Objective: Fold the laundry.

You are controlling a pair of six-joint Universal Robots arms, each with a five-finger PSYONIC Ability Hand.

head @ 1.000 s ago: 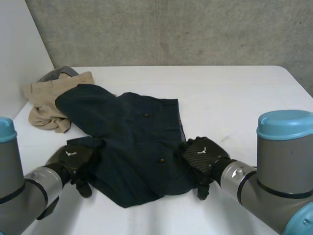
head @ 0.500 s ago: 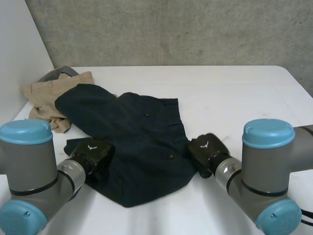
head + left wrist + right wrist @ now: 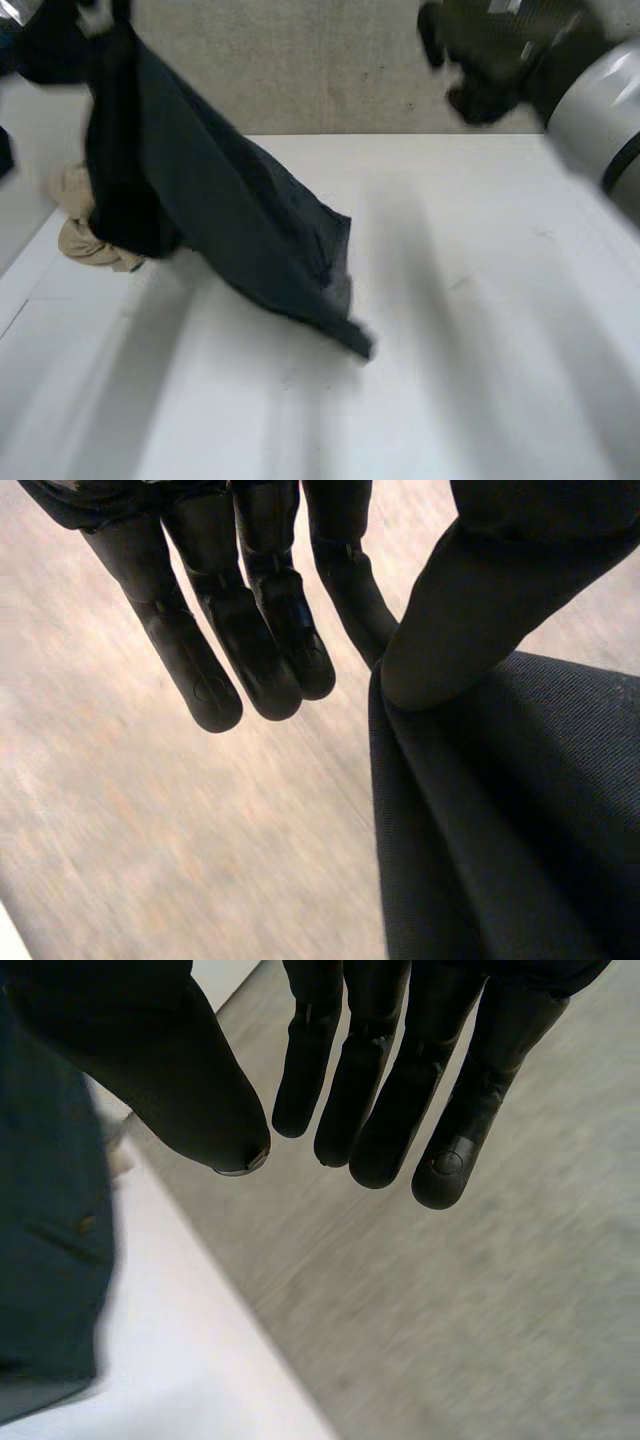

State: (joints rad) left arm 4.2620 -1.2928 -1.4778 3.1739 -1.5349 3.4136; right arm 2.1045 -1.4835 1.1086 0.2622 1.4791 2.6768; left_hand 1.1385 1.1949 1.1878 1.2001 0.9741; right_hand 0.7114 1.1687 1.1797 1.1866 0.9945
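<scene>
- The left robot hand [image 3: 262,630] is raised high at the far left. Its thumb [image 3: 470,620] pinches an edge of the dark navy garment [image 3: 220,220] against the nearest finger, while the other fingers are straight and bare.
- The dark navy garment hangs from that grip in a slanted sheet. Its lower end trails on the tabletop [image 3: 470,330] near the middle, and the rest is in the air.
- The right robot hand [image 3: 400,1080] is released, with straight fingers, the thumb apart from them and nothing between. In the head view it is up at the far right [image 3: 480,60], well apart from the cloth.
- In the right wrist view a stretch of the dark cloth lies beside the thumb, with a small button [image 3: 85,1222] on it.
- A beige garment [image 3: 85,240] lies bunched at the tabletop's far-left corner, partly behind the hanging cloth.
- Half a second ago the dark navy garment lay spread flat with both hands low at its near edge, one on each side.
- Since then the left hand has lifted its side up and away, the right hand has let go and risen, and the beige garment has stayed put.
</scene>
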